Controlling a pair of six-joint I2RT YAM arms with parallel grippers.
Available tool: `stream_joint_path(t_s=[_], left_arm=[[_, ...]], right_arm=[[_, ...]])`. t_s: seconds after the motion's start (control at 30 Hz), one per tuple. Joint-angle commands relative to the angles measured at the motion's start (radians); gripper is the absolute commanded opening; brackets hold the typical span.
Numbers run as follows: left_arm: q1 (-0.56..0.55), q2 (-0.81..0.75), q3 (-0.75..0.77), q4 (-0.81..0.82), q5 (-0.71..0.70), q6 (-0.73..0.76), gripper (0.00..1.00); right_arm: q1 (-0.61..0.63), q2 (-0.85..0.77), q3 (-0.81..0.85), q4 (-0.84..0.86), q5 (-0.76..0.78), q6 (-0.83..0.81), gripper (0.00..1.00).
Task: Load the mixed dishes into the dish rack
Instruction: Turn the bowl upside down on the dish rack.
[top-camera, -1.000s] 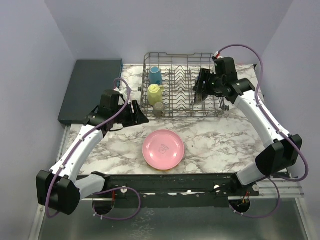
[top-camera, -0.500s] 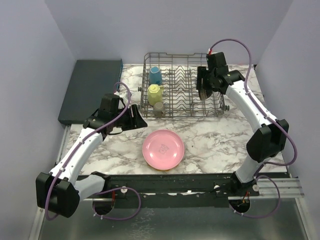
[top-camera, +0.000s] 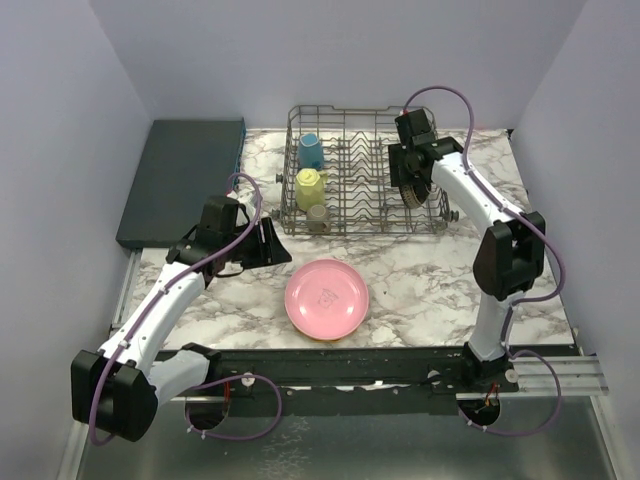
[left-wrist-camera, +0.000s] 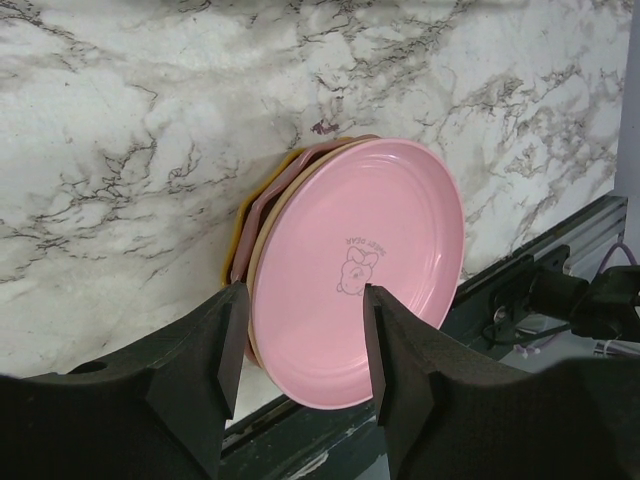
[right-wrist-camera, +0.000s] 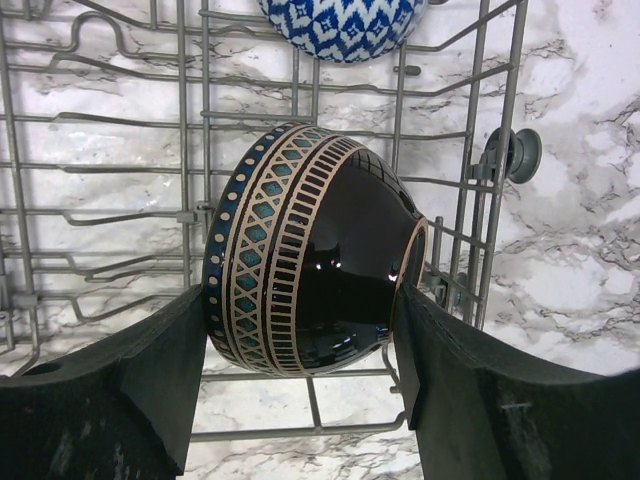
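- Two grippers are in view. The right gripper (right-wrist-camera: 305, 310) is over the right half of the dish rack (top-camera: 340, 108). Its fingers pinch a dark bowl (right-wrist-camera: 320, 250), one pad on the rim and the other on the foot ring.
- That bowl, glossy with teal and tan bands, is turned on its side above the rack's wires. Whether it rests on them I cannot tell.
- Past the fingertips, a blue-white bowl (right-wrist-camera: 345, 20) sits in the same rack.
- Down the rack's left side stand three mugs: a blue mug (top-camera: 311, 150) farthest, a yellow mug (top-camera: 311, 188) in the middle, and a grey-green mug (top-camera: 317, 217) nearest.
- The left gripper (left-wrist-camera: 303, 310) hangs over the marble table (top-camera: 430, 270), just left of the plates. Its fingers are spread and hold nothing.
- A pink plate (top-camera: 327, 298) tops a stack near the middle of the table, apart from both grippers. The lower plates (left-wrist-camera: 240, 240) show tan, dusky pink and orange rims.
- A dark teal slab (top-camera: 180, 180) lies at the far left.
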Motion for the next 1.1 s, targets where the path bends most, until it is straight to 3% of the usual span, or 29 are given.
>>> stream_joint_path(t_s=[0.0,0.4,1.07], left_arm=[[0.0,-0.018,-0.016,0.013,-0.024,0.021,0.55],[0.0,-0.02,-0.019,0.021,-0.025,0.022,0.54],[0.0,-0.013,-0.018,0.02,-0.029,0.026,0.54]], right_arm=[[-0.002,0.043,0.083,-0.009,0.1,-0.041,0.0],[0.029,0.164,0.151,-0.057,0.273,-0.072,0.0],[0.065,0.27,0.19,-0.059,0.398,-0.117,0.0]])
